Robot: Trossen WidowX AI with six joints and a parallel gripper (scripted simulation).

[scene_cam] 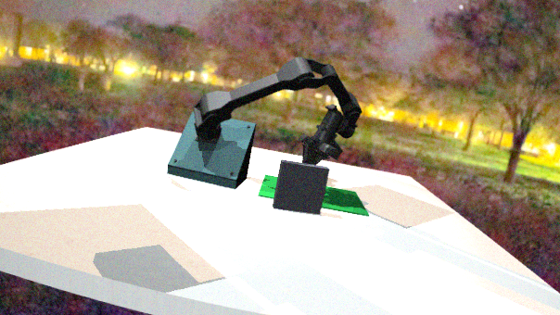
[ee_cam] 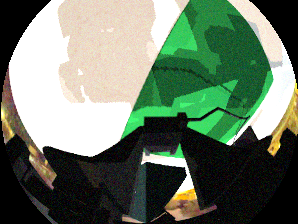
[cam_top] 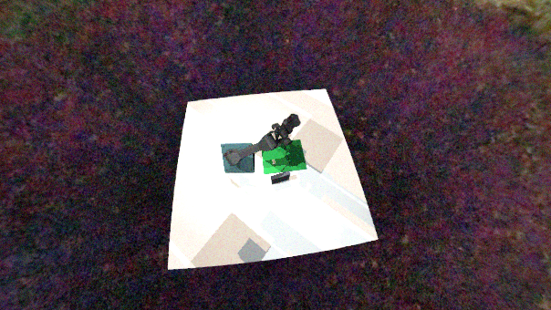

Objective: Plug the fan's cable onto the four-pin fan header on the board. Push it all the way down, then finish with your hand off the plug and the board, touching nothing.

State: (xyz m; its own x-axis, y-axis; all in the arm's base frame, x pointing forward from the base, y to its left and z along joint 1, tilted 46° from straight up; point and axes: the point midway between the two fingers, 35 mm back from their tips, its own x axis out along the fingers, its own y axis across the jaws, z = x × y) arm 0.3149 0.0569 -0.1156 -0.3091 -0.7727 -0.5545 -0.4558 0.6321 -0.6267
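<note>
The fan's plug (ee_cam: 164, 123) is a small dark block at the fingertips, over the green board (cam_top: 269, 169) (scene_cam: 345, 199) (ee_cam: 180, 40). Its thin black cable (ee_cam: 195, 120) runs off to the right in the wrist view. My gripper (cam_top: 287, 140) (scene_cam: 311, 160) (ee_cam: 161, 130) is shut on the plug, with one finger on each side of it. In the exterior view the fingertips are partly hidden behind the dark upright block. The four-pin header cannot be made out, and whether the plug touches it cannot be told.
A dark upright block (cam_top: 280, 178) (scene_cam: 300, 187) stands beside the board, on the side nearer the exterior camera. The arm's teal base (cam_top: 246, 167) (scene_cam: 190, 162) stands to the left of the board. Shadows and patches of light lie across the white table (cam_top: 205, 191) (scene_cam: 246, 232).
</note>
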